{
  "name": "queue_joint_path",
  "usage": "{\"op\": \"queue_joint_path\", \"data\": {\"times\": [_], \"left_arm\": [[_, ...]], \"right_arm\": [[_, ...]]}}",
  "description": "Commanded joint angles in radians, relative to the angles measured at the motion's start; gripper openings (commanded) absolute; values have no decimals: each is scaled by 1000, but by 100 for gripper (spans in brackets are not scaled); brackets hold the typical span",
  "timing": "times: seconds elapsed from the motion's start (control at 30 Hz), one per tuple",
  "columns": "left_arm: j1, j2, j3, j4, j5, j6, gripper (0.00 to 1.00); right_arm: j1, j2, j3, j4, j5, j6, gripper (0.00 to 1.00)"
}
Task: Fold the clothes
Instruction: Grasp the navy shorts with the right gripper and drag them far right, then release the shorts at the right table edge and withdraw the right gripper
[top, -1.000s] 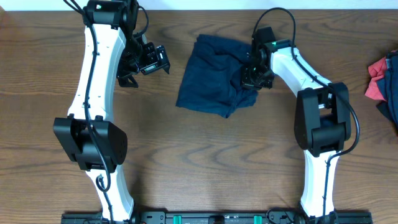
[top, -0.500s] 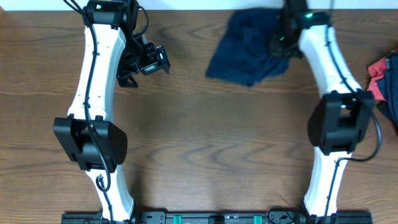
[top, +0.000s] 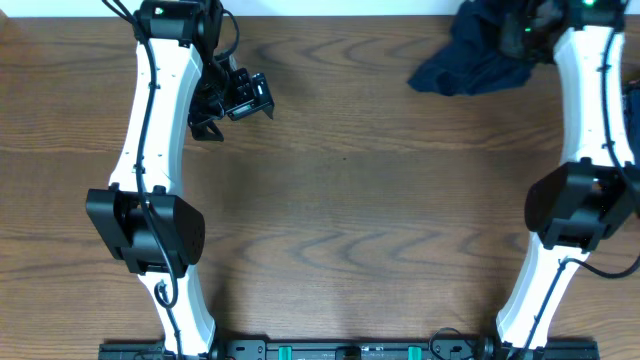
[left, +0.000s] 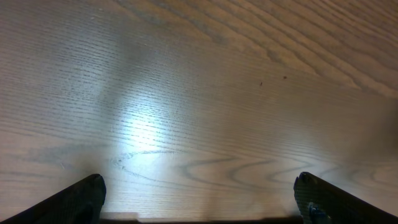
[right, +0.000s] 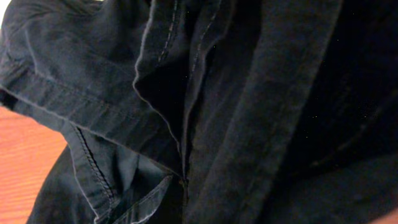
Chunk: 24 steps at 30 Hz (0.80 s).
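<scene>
So the wooden table (top: 340, 200) takes up basically the whole overhead shot. The right arm (top: 590, 110) is stretched way out to the far right corner, and the left arm (top: 160, 130) sits over on the far left side. The clothes (top: 465, 60) are up in that far right corner: a dark navy garment bunched into a crumpled lump, gathered toward the right gripper (top: 528, 32) with the loose end trailing left onto the wood. Its top is cut off by the frame edge, so I can't tell its full shape. The right wrist view is nearly all navy fabric, with overlapping folds, a stitched hem (right: 87, 165) and a sliver of table at lower left. The fingers themselves are buried in cloth there, but that gripper is pressed together and seems to be pinching the bunched fabric. The left gripper (top: 235, 112) is well apart from the clothes, jaws spread wide over bare wood. In its wrist view only the two dark fingertips (left: 78, 199) poke in at the bottom corners.
</scene>
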Motion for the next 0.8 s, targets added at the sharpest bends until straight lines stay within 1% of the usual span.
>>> {"op": "queue_joint_path", "data": {"times": [0.0,0.23,0.47,0.6,0.77], "left_arm": [[-24,1,8,3,12,6,98],[-97,2,8,43,9,6,98],[-161,10,-1,58,8,5,98],[-177,24,-11,58,8,5,98],[-181,28,-13,61,9,-7,98]], "right_arm": [[-54,-48,50,5,14,-48,1],[-147,-48,53,14,18,-111,1],[-280,-49,67,12,17,-119,1],[-369,-49,90,-8,9,-127,1],[-465,-49,143,-42,-21,-175,1]]}}
